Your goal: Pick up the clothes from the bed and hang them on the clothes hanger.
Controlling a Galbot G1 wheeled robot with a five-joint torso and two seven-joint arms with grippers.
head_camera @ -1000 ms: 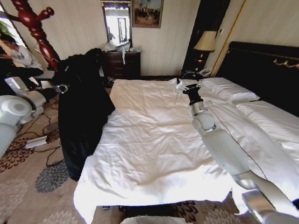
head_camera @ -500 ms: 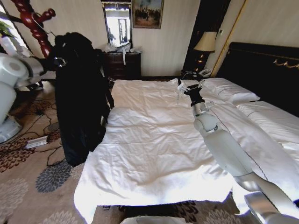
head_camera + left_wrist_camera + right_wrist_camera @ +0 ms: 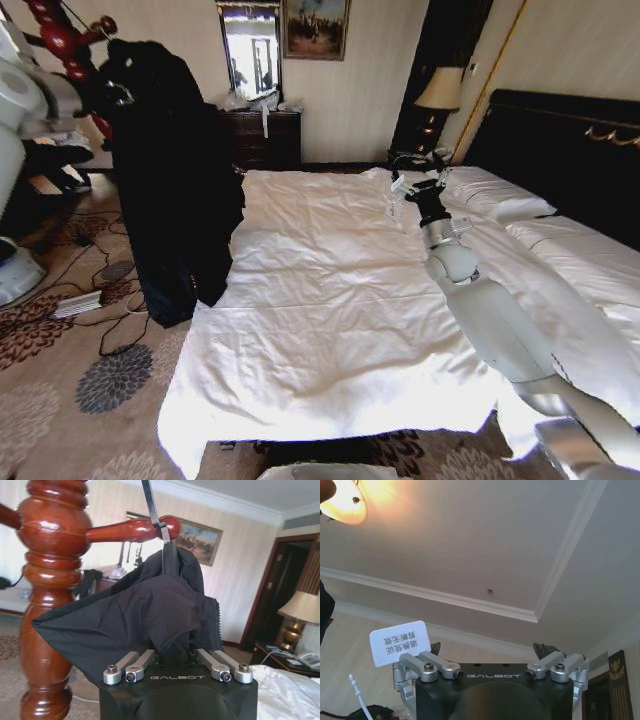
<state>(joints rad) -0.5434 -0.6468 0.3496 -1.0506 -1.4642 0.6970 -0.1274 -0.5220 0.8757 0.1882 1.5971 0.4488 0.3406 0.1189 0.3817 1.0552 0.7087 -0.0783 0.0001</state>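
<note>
Left gripper [image 3: 172, 652] clamping black coat [image 3: 175, 180], hanging lengthwise downward beside clothes hanger [image 3: 60, 40]

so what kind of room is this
Most likely a hotel bedroom: a wide bed with white duvet and pillows, a bedside lamp, a framed painting. The left gripper holds a black coat up by a wooden coat stand.

Coat [image 3: 175, 180]: black, hanging long at upper left of frame, hem near the carpet, beside the bed's left edge.
Left gripper [image 3: 112, 92]: upper left, buried in the coat's top, fingers hidden.
Coat stand [image 3: 62, 45]: reddish-brown, top left corner, just behind the coat.
Bed [image 3: 320, 320]: white duvet, centre.
Right gripper [image 3: 415, 178]: raised over the bed, upper right of centre, holding nothing, fingers apart.
</note>
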